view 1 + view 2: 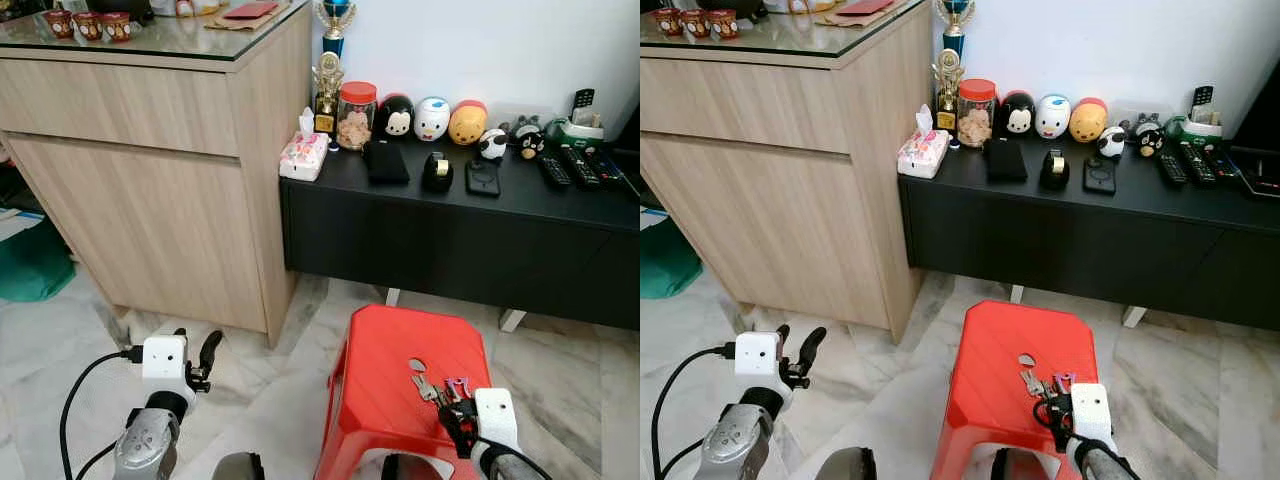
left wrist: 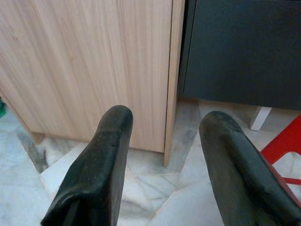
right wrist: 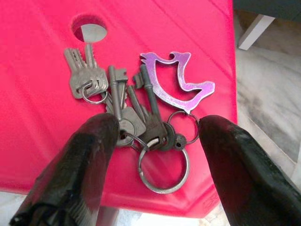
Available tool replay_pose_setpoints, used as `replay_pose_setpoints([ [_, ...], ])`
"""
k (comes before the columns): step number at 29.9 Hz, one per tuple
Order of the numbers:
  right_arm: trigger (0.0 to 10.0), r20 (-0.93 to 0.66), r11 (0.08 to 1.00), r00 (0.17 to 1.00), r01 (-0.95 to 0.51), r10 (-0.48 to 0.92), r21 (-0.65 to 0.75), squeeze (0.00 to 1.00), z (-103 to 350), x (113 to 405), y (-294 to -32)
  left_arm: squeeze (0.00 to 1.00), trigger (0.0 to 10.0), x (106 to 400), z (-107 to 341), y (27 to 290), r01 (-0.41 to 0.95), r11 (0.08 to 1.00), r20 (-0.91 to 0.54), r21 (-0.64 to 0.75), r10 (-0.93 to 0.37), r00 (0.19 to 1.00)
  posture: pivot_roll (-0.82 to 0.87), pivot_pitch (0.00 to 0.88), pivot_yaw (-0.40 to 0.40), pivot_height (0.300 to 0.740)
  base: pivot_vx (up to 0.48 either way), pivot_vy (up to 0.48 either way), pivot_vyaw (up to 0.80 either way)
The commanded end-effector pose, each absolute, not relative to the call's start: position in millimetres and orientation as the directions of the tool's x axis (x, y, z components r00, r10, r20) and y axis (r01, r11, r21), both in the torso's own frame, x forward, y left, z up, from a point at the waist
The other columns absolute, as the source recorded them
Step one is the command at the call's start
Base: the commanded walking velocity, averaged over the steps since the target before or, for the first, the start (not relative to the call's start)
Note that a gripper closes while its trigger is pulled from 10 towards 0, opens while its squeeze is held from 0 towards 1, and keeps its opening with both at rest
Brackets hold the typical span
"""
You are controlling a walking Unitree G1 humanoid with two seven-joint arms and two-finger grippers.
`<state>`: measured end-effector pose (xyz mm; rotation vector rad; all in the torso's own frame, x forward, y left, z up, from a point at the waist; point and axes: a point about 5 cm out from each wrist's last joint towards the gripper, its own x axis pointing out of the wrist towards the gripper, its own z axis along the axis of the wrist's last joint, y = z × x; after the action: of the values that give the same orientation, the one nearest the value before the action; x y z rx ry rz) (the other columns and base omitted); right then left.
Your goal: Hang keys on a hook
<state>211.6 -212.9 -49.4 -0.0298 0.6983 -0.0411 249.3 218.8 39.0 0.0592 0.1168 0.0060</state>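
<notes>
The keys (image 3: 136, 120) lie near the red stool's (image 1: 380, 370) near right edge, between the right gripper's (image 3: 155, 141) open jaws. The left gripper (image 2: 164, 141), jaws open, hovers over floor.

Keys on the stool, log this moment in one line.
keys: lying on red stool | right tool: open, straddling keys | left tool: open, idle

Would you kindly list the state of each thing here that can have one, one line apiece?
Keys: lying flat on the stool, not yet gripped.
Stool: upright on the floor.
Right gripper: open, fingers either side of the keys.
Left gripper: open, holding nothing.
Jar: upright, red lid on.
Tissue pack: open, a tissue sticking out.
</notes>
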Motion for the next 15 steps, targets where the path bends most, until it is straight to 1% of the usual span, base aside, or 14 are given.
replay_pose_setpoints([
  [1,10.0,-0.661,0.998,0.748,0.064,-0.060,-0.019,0.00,-52.3,209.5,-214.1,0.00,10.0,246.9,38.2,219.5,0.010,0.997,-0.128,0.074,0.000,0.992,0.05,0.000,-0.032,0.611,0.000,0.000,0.00],
  [4,10.0,-0.678,0.997,0.733,0.079,-0.055,0.005,0.00,-55.2,207.2,-212.5,0.00,10.0,244.1,37.6,220.0,0.012,0.997,-0.133,0.076,-0.002,0.991,0.05,0.000,-0.027,0.611,0.000,0.000,0.00],
  [7,10.0,-0.695,0.997,0.717,0.072,-0.052,0.000,0.00,-58.6,205.6,-210.9,0.00,10.0,242.2,36.5,220.0,0.017,0.997,-0.141,0.079,-0.006,0.990,0.05,0.000,-0.022,0.611,0.000,0.000,0.00],
  [15,10.0,-0.658,0.999,0.753,0.033,-0.003,0.034,0.00,-52.7,217.6,-204.4,0.00,10.0,239.4,36.7,221.0,0.022,0.996,-0.145,0.086,-0.010,0.989,0.06,0.000,-0.018,0.611,0.000,0.000,0.00],
])
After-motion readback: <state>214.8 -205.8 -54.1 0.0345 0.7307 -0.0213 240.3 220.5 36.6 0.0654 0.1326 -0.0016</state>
